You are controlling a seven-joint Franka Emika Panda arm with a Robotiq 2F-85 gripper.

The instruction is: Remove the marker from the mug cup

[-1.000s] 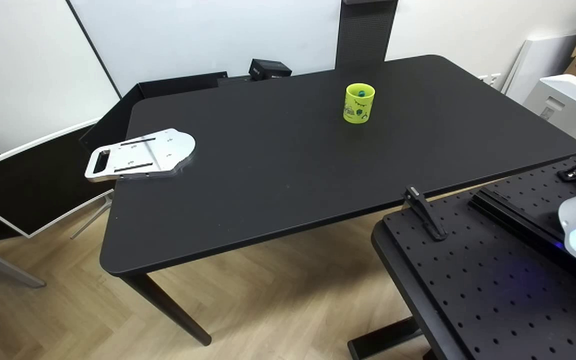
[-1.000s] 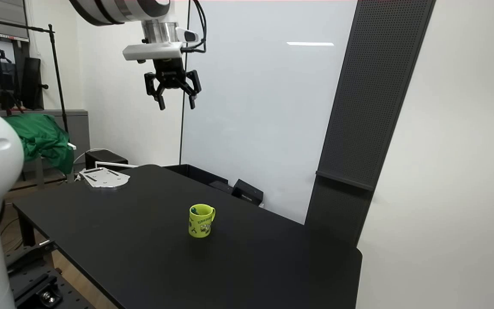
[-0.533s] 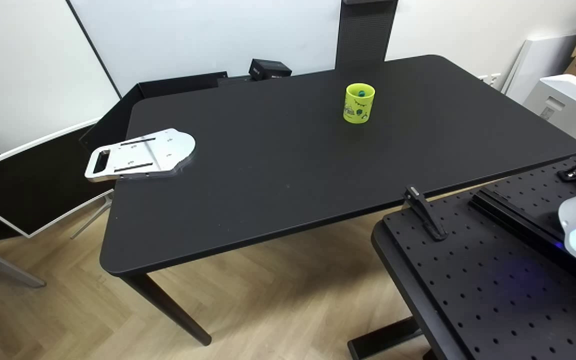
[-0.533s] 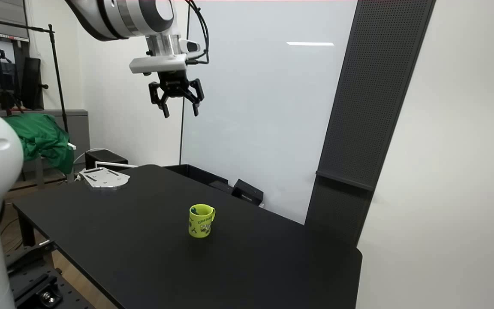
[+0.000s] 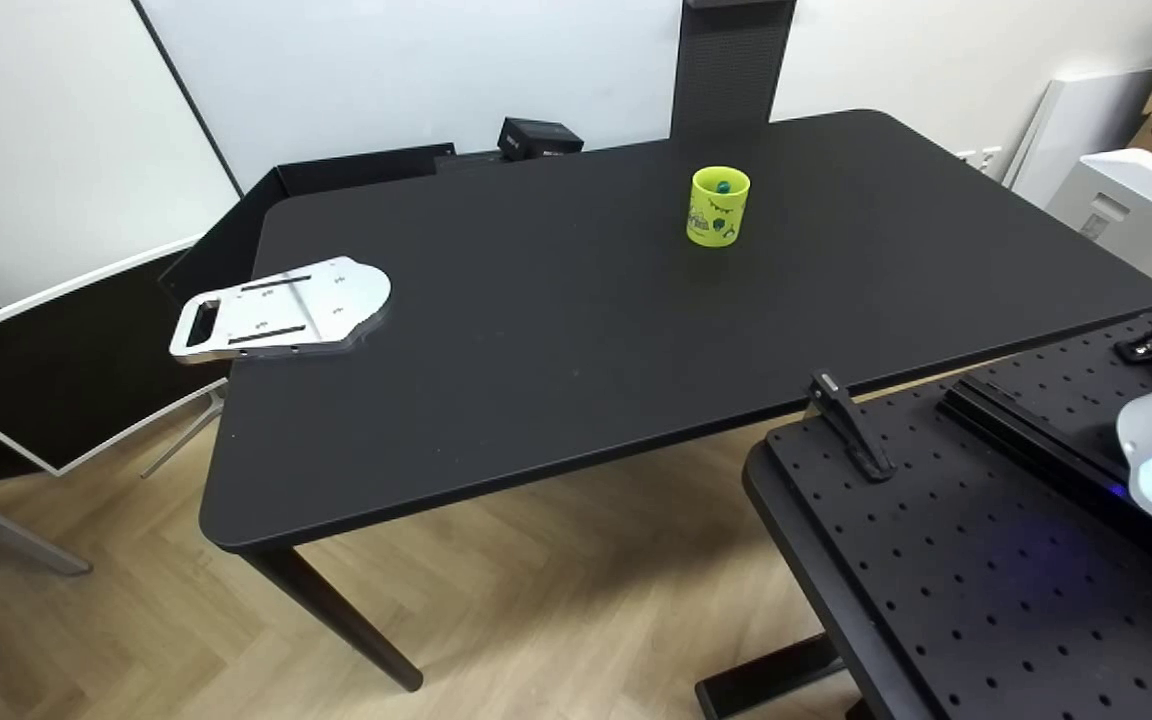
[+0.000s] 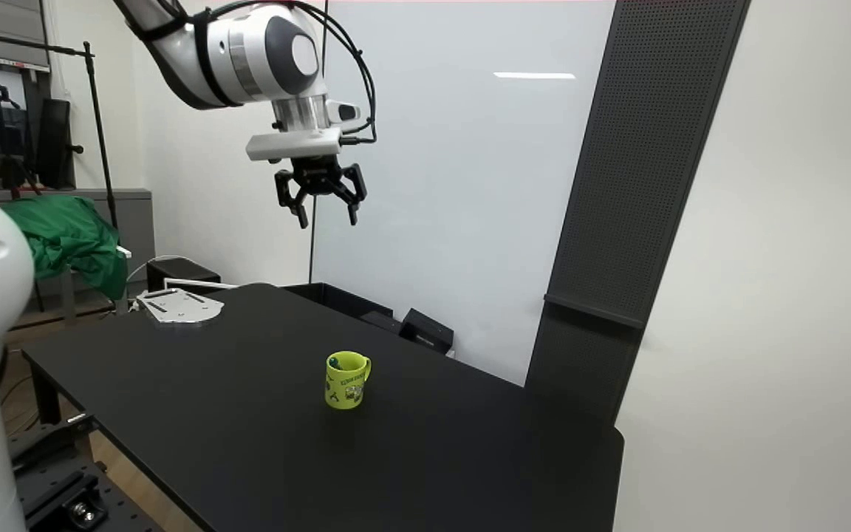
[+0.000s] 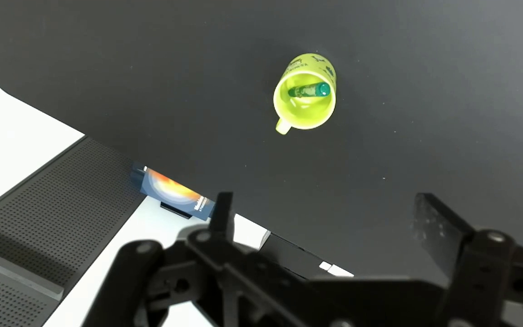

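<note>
The yellow-green mug cup (image 5: 712, 222) stands upright on the black table in both exterior views (image 6: 344, 389) and in the wrist view (image 7: 305, 119). The marker (image 7: 310, 90) leans inside the mug, its teal-green end near the rim. Only its tip shows in the exterior views (image 5: 723, 187) (image 6: 334, 363). My gripper (image 6: 328, 222) is open with nothing between its fingers, high above the table and well above the mug. In the wrist view its fingers (image 7: 325, 200) are spread wide, with the mug above them in the picture.
The black table (image 5: 536, 320) carries a flat white-and-grey plate (image 5: 286, 308) at its far end from the mug. A black box (image 6: 426, 331) and a dark perforated panel (image 6: 636, 162) stand behind the table. The pegboard base (image 5: 976, 560) adjoins the table.
In an exterior view my arm and gripper have come down and a little to the right, nearer the mug. The gripper has stayed open. The mug and marker have not moved.
</note>
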